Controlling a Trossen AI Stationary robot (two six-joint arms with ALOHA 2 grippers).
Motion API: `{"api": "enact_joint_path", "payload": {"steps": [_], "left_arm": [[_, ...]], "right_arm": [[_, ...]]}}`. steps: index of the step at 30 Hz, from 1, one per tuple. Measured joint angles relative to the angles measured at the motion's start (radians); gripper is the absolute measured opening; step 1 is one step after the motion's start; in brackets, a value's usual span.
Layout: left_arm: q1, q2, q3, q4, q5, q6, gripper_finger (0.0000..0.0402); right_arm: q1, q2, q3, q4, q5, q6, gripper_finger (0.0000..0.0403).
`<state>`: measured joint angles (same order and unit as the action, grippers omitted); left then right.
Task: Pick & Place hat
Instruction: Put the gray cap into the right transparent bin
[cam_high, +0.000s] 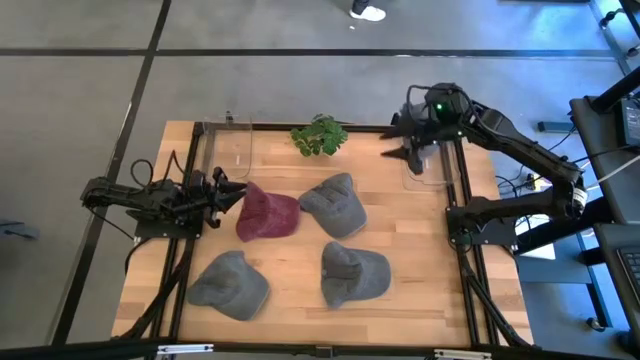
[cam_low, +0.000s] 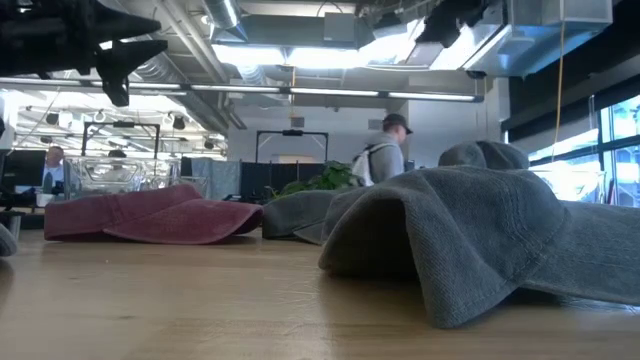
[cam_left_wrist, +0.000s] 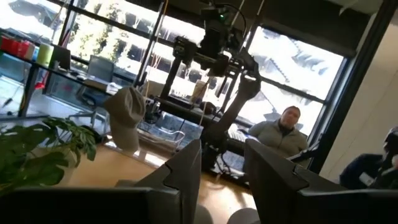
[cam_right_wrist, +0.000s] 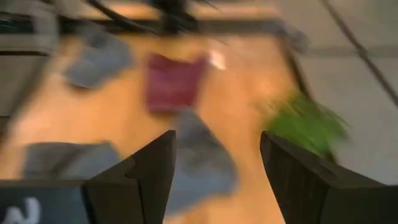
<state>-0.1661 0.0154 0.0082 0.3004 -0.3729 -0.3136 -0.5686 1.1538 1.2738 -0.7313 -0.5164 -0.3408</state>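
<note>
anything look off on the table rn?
Nothing damaged or spilled. Four hats lie scattered flat on the table: one maroon hat by the left gripper, three grey. The right gripper is open, empty, up by the clear bin.

Right gripper (cam_high: 415, 152) raised, jaws spread wide; left gripper (cam_high: 228, 190) raised too, jaws part-open.

From straight overhead, the high camera takes in the whole table (cam_high: 300, 300). The low camera sits at tabletop height, close behind a grey hat (cam_low: 480, 230). The right wrist camera looks down along the table (blurred), sharing the maroon hat (cam_right_wrist: 173, 82) with both; the left wrist camera faces the room's windows.
</note>
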Motion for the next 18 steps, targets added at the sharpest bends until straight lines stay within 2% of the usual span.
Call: {"api": "enact_joint_path", "payload": {"steps": [2, 6, 8, 12, 14, 18], "left_arm": [[0.000, 0.000, 0.000, 0.003, 0.000, -0.038, 0.0120], [0.000, 0.000, 0.000, 0.011, -0.008, -0.074, 0.0119], [0.000, 0.000, 0.000, 0.011, -0.037, -0.068, 0.0118], [0.000, 0.000, 0.000, 0.010, -0.118, -0.041, 0.0120], [0.000, 0.000, 0.000, 0.009, -0.159, -0.039, 0.0120], [0.000, 0.000, 0.000, -0.002, -0.216, -0.038, 0.0118]], "right_arm": [[0.031, 0.002, -0.025, 0.046, -0.047, 0.000, 0.0233], [0.083, 0.004, -0.100, 0.163, -0.039, -0.001, 0.0233], [0.107, 0.014, -0.134, 0.240, 0.038, 0.019, 0.0232], [0.148, 0.090, -0.133, 0.268, 0.259, 0.045, 0.0232], [0.160, 0.149, -0.113, 0.269, 0.296, 0.046, 0.0232], [0.170, 0.300, -0.073, 0.272, 0.295, 0.051, 0.0232]]}}
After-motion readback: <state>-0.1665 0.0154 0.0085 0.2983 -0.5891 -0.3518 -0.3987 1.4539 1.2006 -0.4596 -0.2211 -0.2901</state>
